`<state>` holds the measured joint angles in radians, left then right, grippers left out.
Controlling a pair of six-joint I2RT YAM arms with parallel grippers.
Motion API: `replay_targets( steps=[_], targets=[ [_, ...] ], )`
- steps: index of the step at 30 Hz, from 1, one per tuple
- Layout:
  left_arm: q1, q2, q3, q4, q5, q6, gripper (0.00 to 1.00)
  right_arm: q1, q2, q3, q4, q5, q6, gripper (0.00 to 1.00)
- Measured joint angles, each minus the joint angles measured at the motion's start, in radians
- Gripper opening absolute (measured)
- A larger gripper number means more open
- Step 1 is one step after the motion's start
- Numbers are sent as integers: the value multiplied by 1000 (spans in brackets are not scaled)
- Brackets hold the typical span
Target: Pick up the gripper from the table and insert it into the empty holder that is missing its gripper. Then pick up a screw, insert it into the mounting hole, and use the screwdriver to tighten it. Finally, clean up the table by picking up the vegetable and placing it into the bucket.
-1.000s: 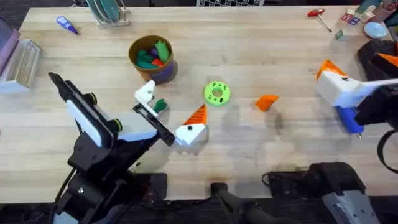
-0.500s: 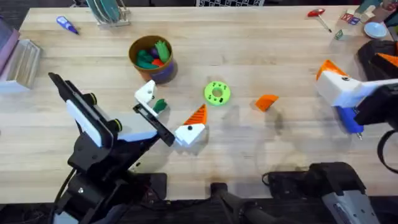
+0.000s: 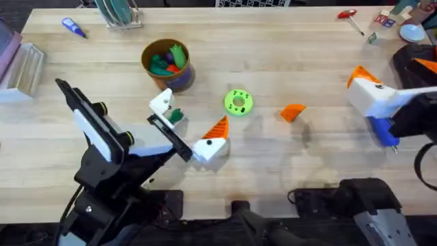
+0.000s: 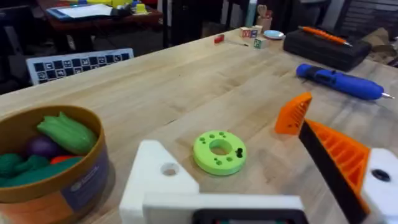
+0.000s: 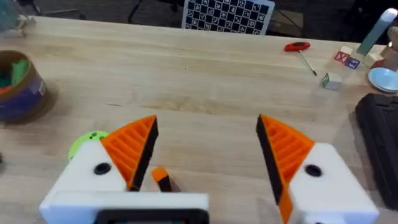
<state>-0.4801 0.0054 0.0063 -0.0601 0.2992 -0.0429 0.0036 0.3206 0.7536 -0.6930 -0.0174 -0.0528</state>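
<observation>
Left arm: black links, white shell panel, yellow-ringed knobs, black cables at base.
Left gripper: white angular blocks; one orange ribbed pad, black edge strip; bare holder with round screw hole.
Right gripper: white blocks, two orange ribbed pads, one dark screw per block.
Right arm: black, cable looped alongside.
</observation>
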Motion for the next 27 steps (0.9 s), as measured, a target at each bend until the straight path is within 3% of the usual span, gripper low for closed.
replay_targets(
  steps=[15,22,27],
  targets=[
    [0,0,0,8,220,0,986,0,24,2,-124,-19,7,966],
    [0,0,0,7,332,0,986,6,259,41,-164,-54,-1,966],
    [0,0,0,5,370,0,985,44,431,87,-204,-65,-46,966]
  ],
)
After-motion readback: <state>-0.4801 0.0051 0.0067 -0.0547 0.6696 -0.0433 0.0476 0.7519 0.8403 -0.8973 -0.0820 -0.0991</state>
